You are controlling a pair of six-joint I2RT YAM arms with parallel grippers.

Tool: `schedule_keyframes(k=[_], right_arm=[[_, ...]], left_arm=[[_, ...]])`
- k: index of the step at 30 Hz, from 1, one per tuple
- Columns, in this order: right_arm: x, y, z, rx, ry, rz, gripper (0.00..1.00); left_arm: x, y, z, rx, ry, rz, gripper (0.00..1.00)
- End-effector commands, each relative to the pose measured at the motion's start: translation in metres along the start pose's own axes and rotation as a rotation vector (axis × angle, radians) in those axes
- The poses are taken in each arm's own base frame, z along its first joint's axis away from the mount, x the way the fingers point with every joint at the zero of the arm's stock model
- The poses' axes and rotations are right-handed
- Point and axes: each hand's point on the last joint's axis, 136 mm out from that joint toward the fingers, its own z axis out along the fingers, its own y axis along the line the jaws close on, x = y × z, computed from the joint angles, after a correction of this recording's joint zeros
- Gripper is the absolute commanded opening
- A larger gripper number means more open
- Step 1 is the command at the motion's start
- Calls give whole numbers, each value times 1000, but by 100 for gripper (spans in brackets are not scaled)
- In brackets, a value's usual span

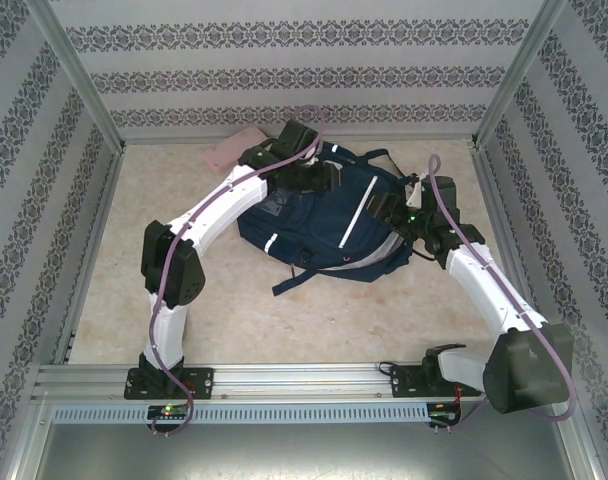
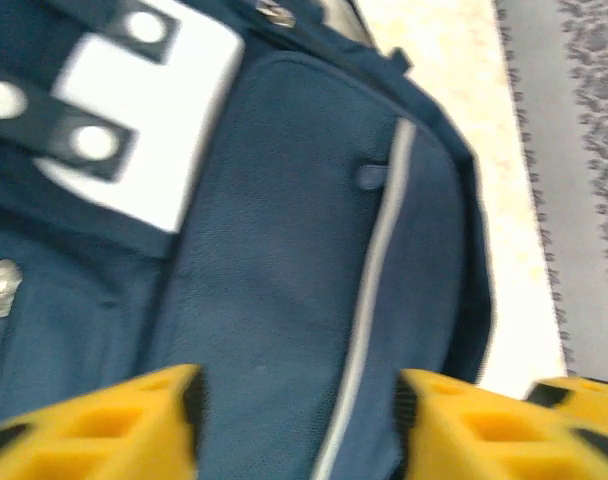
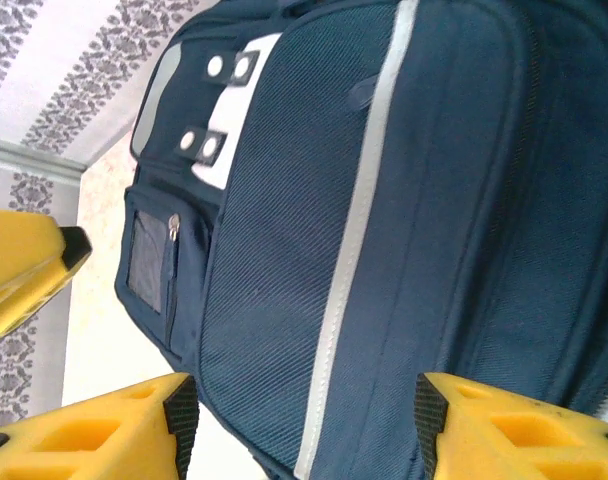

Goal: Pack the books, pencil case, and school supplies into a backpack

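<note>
In the top view, the backpack [image 1: 329, 215] lies flat on the table [image 1: 234, 320], a little behind the middle, with its front side up. The pencil case [image 1: 234, 150] lies on the table near the back wall, just beside the upper left corner of the backpack. The left hand [image 1: 312, 180] is above the upper part of the backpack. The right hand [image 1: 389, 210] is above its right side. From this view I cannot tell how far the fingers stand apart.

In the left wrist view, the left hand [image 2: 299, 428] is open. Its two yellow fingers [image 2: 134, 420] stand wide apart, and only the blue fabric of the backpack [image 2: 274, 250] shows under the gap. A white patch [image 2: 149, 130] with dark snap tabs is at the upper left, and a thin pale stripe [image 2: 379, 270] runs down the front pocket.

In the right wrist view, the right hand [image 3: 304, 430] is open too. Its yellow fingers [image 3: 94, 435] are far apart and grip nothing. The backpack [image 3: 454, 200] is below them, with the pale stripe [image 3: 359, 230] and the white patch [image 3: 234, 105] visible. A small pocket with a zipper [image 3: 149, 265] is at its left side.
</note>
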Motion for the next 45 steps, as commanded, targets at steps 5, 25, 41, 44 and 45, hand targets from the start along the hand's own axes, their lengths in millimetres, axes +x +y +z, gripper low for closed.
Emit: schedule_keyframes(k=[5,25,41,44,45], right_arm=[[25,26,9,-48,72,-92,63],[26,82,16,43,-32,-173,98],[39,110,30,124,-24,-217,98],[37,115,34,115,-23,-228,98],[37,117,34,110,-21,-234,98]], left_arm=[[-40,92,-54,-186,-134,-86,60],[-184,312,16,-104,-345,-482,52],[-167,401,69,-98,-333,-742,51],[-139,406,67,-170,-257,-771,49],[-128,407,64,-198,-239,-775,49]])
